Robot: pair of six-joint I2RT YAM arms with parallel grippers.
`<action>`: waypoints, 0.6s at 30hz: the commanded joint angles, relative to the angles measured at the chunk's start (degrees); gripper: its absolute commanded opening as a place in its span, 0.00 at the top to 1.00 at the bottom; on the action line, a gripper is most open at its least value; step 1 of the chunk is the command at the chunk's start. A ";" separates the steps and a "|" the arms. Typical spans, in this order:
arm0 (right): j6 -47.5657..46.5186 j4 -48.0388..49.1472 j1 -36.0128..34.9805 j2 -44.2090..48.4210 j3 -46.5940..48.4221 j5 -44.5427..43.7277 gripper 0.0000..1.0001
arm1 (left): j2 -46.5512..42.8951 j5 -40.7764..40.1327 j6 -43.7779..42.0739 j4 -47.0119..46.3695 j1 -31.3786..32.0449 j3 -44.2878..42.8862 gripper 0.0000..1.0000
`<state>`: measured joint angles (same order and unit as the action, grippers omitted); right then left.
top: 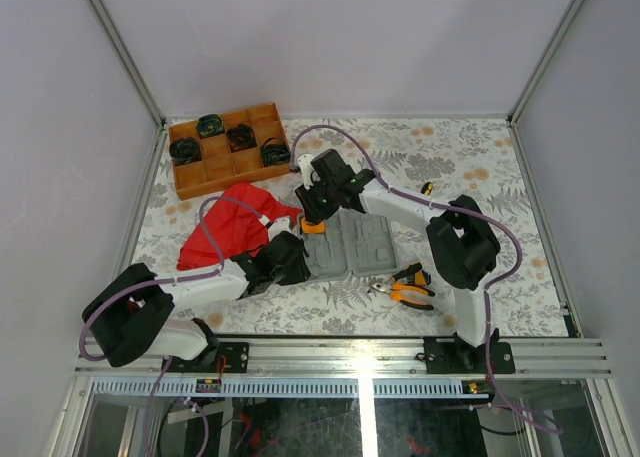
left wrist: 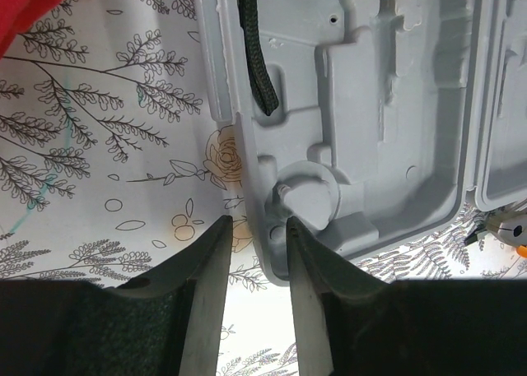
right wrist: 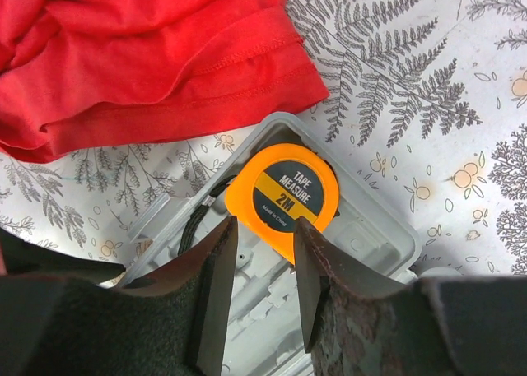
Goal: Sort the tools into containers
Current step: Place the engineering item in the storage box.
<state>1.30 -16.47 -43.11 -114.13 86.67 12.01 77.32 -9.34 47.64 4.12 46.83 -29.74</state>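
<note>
The grey tool case (top: 368,239) lies open in the middle of the table. A round orange tape measure (right wrist: 284,191) rests in a corner recess of the case (right wrist: 375,232), its black strap (right wrist: 193,224) trailing beside it. My right gripper (right wrist: 264,221) hovers open just above it, holding nothing. In the top view the right gripper (top: 312,215) is over the tape measure (top: 313,227). My left gripper (left wrist: 258,220) is open astride the case's near corner rim (left wrist: 268,252), with one finger against it. Orange-and-black pliers (top: 408,287) lie right of the case. A stubby black-yellow piece (top: 427,188) sits behind.
A red cloth (top: 235,227) lies crumpled just left of the case. Behind it stands a brown wooden tray (top: 222,164) holding black coiled bundles. Purple cables loop over both arms. Frame posts and walls ring the table.
</note>
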 commanded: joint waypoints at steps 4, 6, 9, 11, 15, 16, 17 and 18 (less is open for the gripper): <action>2.43 -3.97 -0.54 -3.38 4.70 -2.50 0.59 | 1.52 1.00 -0.18 0.37 0.25 0.74 0.68; 2.42 -4.36 -0.52 -4.34 5.25 -2.98 0.58 | 1.52 1.09 -0.17 0.36 0.13 0.69 0.69; 2.61 -4.83 -0.63 -5.66 5.89 -3.18 0.58 | 1.69 1.17 -0.26 0.41 0.20 0.56 0.69; 2.86 -5.45 -0.65 -6.39 6.26 -3.34 0.58 | 1.70 1.16 -0.26 0.49 0.20 0.55 0.69; 2.99 -6.84 -0.87 -7.42 6.79 -4.18 0.58 | 1.72 1.10 -0.35 0.46 0.17 0.54 0.69; 2.96 -7.42 -0.97 -7.69 7.04 -4.40 0.58 | 1.84 1.11 -0.35 0.45 0.20 0.53 0.69; 2.92 -7.95 -1.12 -7.90 7.22 -4.63 0.58 | 1.89 1.20 -0.35 0.45 0.15 0.55 0.69; 2.85 -8.57 -1.34 -8.17 7.34 -4.85 0.58 | 1.87 1.07 -0.35 0.45 0.20 0.56 0.69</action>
<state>3.97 -20.71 -43.31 -121.01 92.05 9.43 77.62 -8.99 47.66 3.55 46.83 -29.74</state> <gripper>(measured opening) 0.418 0.313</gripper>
